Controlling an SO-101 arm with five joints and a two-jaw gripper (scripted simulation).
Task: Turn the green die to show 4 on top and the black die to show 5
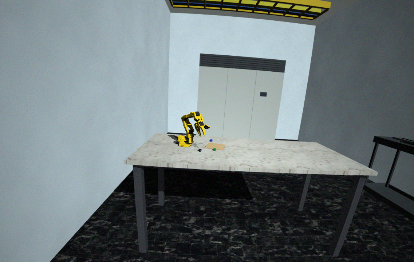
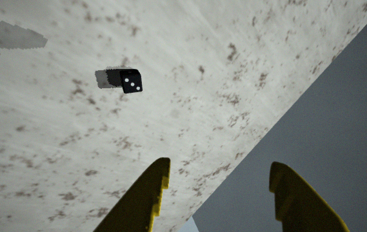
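Note:
The black die (image 1: 199, 150) (image 2: 131, 81) lies flat on the table, to the left of the mat (image 1: 218, 145), and apart from it. In the wrist view it turns a face with three pips to the camera. The green die (image 1: 214, 149) sits at the mat's front edge; it is too small to tell its pips or whether it is fully on the mat. The blue die (image 1: 211, 139) lies just behind the mat's far edge. My gripper (image 1: 202, 133) (image 2: 220, 162) is open and empty. It is raised well above the table, behind the black die.
The arm's yellow base (image 1: 184, 140) stands on the table near the left far corner, left of the dice. The table edge (image 2: 267, 132) runs diagonally close past the fingertips in the wrist view. A black side rack (image 1: 407, 153) stands off to the right.

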